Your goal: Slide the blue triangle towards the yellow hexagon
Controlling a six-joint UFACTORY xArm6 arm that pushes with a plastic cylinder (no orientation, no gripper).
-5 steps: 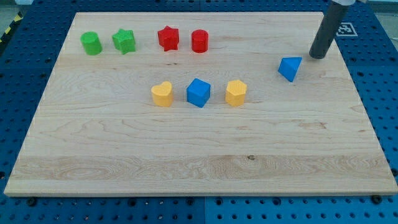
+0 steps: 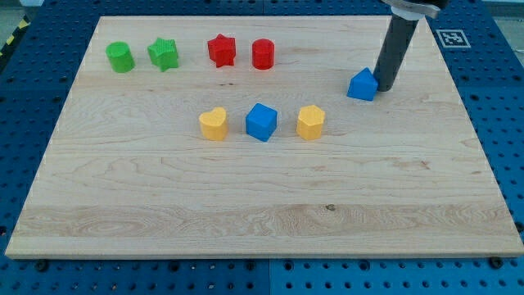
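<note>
- Background: a blue perforated bench surrounds a pale wooden board; a printed marker tag lies just off the board's top right corner.
- Tool: the dark rod comes down from the view's top. It has no jaws to open or close and holds nothing; it can only push. My tip rests on the board, touching or nearly touching the right side of the blue triangle.
- Landmark: the yellow hexagon stands near the board's centre.
- Task block: the blue triangle lies up and to the right of the hexagon, near but clearly apart from it.
- Other blocks, relative to the hexagon: the blue cube just left; the yellow heart farther left; the red cylinder and red star above left; the green star and green cylinder far above left.
- Progress (judgement): contact is set, and a gap remains to close. The remaining push runs down and to the left.
</note>
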